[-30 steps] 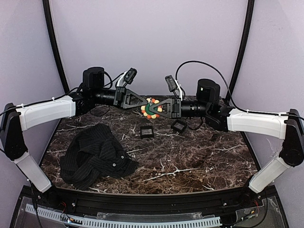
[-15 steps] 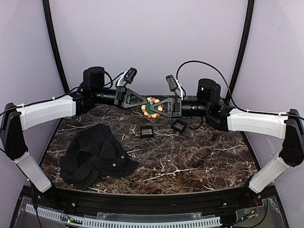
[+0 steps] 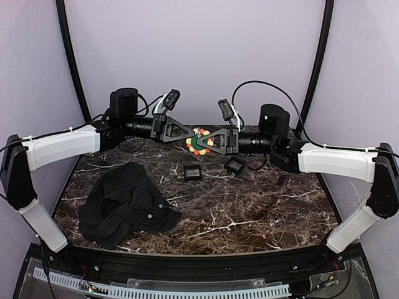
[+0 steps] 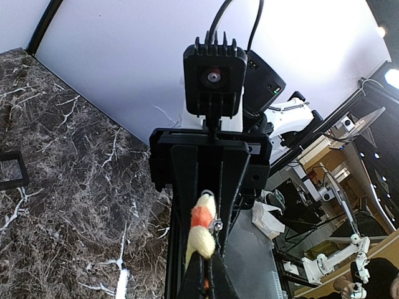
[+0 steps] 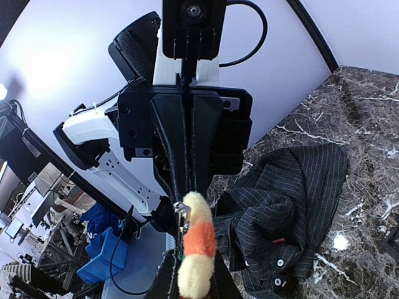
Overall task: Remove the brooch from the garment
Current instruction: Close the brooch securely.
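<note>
Both arms are held level and turned inward above the far side of the table, tips meeting. The brooch is gripped by the fully closed left gripper and the narrowly closed right gripper (the garment lies crumpled on the table's near left).

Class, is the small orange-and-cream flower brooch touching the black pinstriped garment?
Apart. The top external view shows the flower brooch high at the back, the pinstriped garment lying front left, bare marble table between them.

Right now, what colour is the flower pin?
The pin has orange and cream petals, with green and red; best seen in the top view.
</note>
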Tool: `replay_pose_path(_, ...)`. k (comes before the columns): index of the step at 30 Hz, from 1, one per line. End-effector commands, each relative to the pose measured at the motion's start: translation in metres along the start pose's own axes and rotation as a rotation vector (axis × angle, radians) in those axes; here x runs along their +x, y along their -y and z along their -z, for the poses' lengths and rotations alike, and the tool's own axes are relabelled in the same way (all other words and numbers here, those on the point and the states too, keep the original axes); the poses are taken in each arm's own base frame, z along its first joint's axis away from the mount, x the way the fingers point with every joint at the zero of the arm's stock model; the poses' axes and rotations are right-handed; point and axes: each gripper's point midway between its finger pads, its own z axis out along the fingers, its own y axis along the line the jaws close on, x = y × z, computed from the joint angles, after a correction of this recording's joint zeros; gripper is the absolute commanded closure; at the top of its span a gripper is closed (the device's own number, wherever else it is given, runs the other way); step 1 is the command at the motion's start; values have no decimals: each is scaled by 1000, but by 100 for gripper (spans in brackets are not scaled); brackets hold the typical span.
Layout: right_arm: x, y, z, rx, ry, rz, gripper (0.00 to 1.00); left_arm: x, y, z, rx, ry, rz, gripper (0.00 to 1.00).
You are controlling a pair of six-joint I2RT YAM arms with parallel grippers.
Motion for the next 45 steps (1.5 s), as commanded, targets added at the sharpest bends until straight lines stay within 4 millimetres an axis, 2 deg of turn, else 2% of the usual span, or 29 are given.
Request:
replay_pose_path(1, -20, 29, 13, 105, 99, -23, 88, 3, 23, -2, 67, -39, -32, 99)
replay_pose_path(7, -21, 34, 18, 121, 119, -44, 88, 3, 24, -1, 64, -38, -34, 99)
replay_pose_path(17, -20, 34, 23, 117, 130, -49, 84, 1, 13, 6, 13, -10, -16, 99)
replay_pose_path(30, -16, 37, 18, 105, 97, -59, 85, -1, 15, 5, 32, -7, -18, 99)
replay_pose_path(39, -7, 54, 10, 155, 35, -95, 85, -2, 18, 6, 43, -5, -29, 99)
replay_pose_path(45, -6, 58, 9, 171, 20, -98, 83, -2, 18, 5, 47, -6, -29, 99)
